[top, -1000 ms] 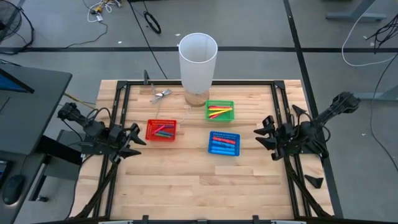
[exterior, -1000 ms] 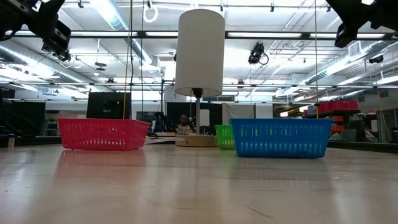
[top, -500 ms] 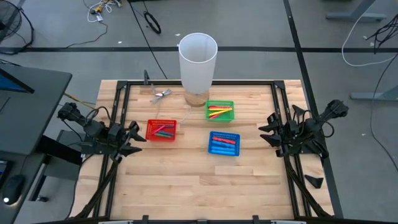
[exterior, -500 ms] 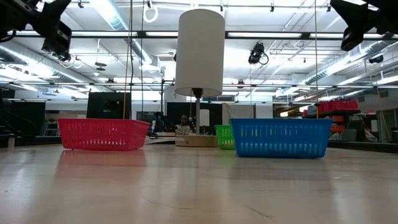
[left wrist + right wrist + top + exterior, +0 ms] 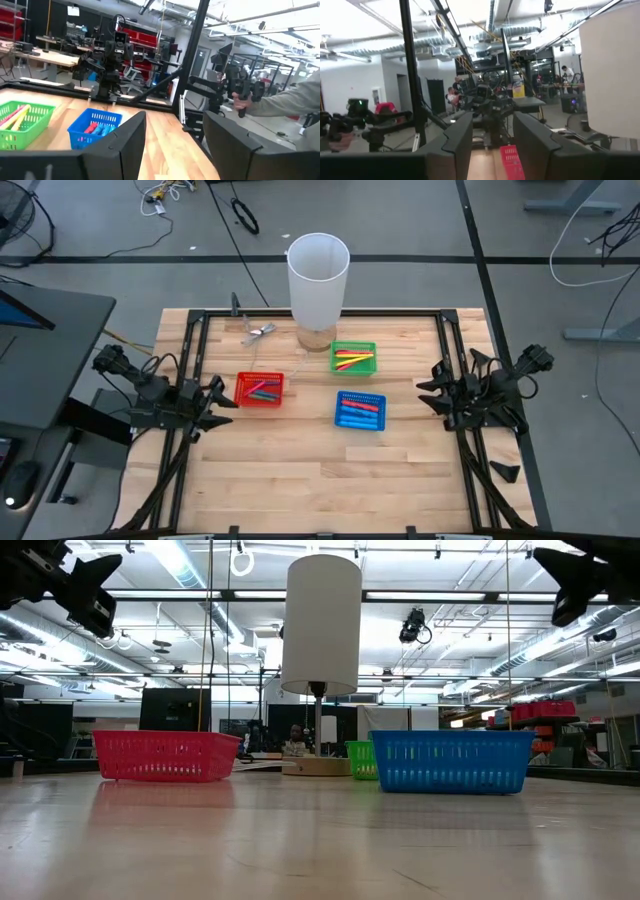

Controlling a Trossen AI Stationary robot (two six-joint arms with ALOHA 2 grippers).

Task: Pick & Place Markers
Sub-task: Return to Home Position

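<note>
The markers lie in three mesh baskets at mid-table: red, blue and green ones in the red basket (image 5: 260,390), yellow and red ones in the green basket (image 5: 353,359), blue and red ones in the blue basket (image 5: 360,409). My left gripper (image 5: 216,398) hangs open above the table's left side, pointing at the red basket from a short way off. My right gripper (image 5: 432,388) hangs open above the right side, some way from the blue basket. In the left wrist view the open fingers (image 5: 135,137) frame bare wood, with the blue basket (image 5: 95,129) off to the left. The right wrist view shows the red basket (image 5: 510,160) between its fingers.
A tall white cylinder (image 5: 318,275) stands on a round wooden base behind the baskets, near the far edge. A small metal object (image 5: 258,331) lies to its left. Bare wood stretches across the near half of the table. A person's grey sleeve (image 5: 292,100) shows beyond the table.
My right arm has drawn back toward the table's right edge, its elbow folding in, and its gripper has shifted slightly right and stayed open. The baskets and markers have not moved.
</note>
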